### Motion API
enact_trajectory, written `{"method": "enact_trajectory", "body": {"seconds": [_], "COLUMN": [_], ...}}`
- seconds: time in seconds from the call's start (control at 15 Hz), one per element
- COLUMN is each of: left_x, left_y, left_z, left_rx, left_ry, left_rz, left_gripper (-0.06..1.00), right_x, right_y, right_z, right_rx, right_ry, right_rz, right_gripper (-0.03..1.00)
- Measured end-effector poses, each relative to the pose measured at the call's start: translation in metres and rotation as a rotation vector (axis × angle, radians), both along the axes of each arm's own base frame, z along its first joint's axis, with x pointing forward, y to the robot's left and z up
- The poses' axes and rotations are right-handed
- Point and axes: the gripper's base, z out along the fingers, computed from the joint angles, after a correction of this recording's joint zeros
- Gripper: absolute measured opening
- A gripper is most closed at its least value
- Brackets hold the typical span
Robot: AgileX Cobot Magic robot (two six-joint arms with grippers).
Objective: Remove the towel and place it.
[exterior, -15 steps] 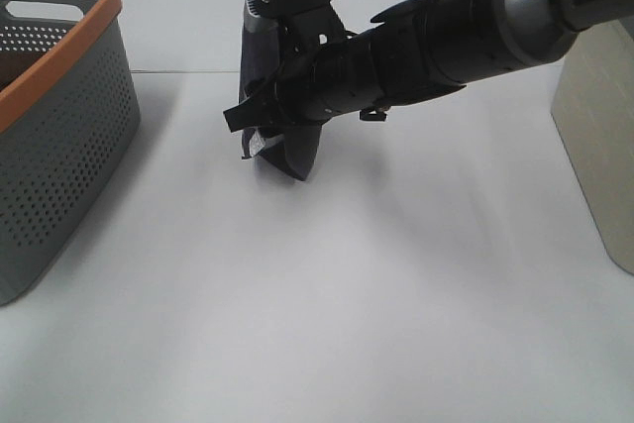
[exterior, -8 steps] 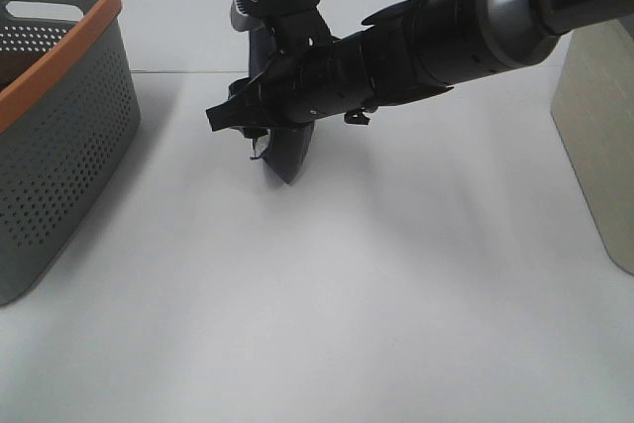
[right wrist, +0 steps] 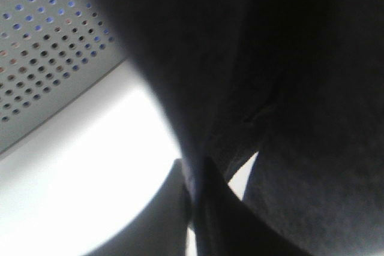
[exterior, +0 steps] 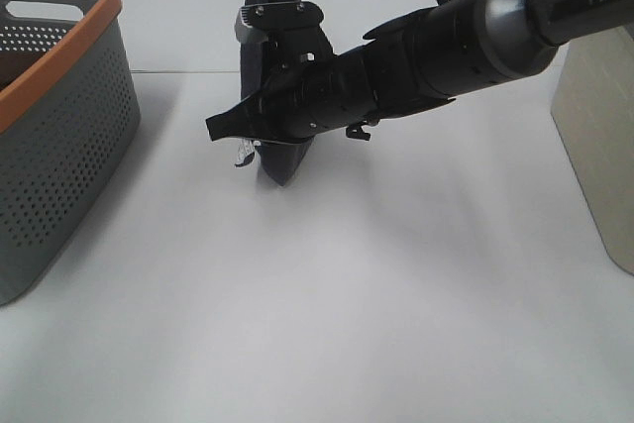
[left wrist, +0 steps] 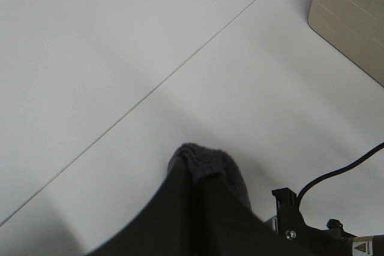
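The dark towel (exterior: pixel 282 151) hangs in a narrow bunch from above the top edge of the exterior view, its low end just over the white table (exterior: pixel 327 294). A small white tag (exterior: pixel 243 157) shows at its lower left. My left gripper (left wrist: pixel 201 178) is shut on the towel's top, and grey cloth (left wrist: pixel 210 160) pokes out past the dark fingers. My right gripper (exterior: pixel 226 124) reaches across from the right and is shut on the towel's lower part. In the right wrist view the towel (right wrist: pixel 288 58) fills the right part of the frame and its folds run into the fingers (right wrist: pixel 207 208).
A grey perforated basket (exterior: pixel 59 116) with an orange rim stands at the left; its wall (right wrist: pixel 42 46) also shows in the right wrist view. A beige box (exterior: pixel 599 146) stands at the right edge of the table, and the box (left wrist: pixel 354 16) shows in the left wrist view too.
My right gripper has gone from open to shut around the towel's lower part and has shifted a little left and down. The left gripper still holds the top.
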Motion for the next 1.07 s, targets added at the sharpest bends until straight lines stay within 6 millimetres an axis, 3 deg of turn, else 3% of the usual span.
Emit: {"method": "enact_trajectory", "body": {"seconds": [0.33, 0.6, 1.07], "left_x": [0.0, 0.001, 0.002], "left_y": [0.0, 0.0, 0.0], "left_z": [0.0, 0.001, -0.007], "left_rx": [-0.006, -0.053, -0.079], "left_ry": [0.002, 0.03, 0.11], "left_rz": [0.005, 0.057, 0.155], "left_gripper": [0.0, 0.0, 0.0], "right_x": [-0.027, -0.053, -0.08], "right_y": [-0.013, -0.018, -0.051], "right_z": [0.016, 0.022, 0.04], "right_rx": [-0.007, -0.051, -0.35], "right_ry": [0.011, 0.136, 0.391], "right_rz": [0.075, 0.231, 0.212], "right_gripper": [0.0, 0.0, 0.0]}}
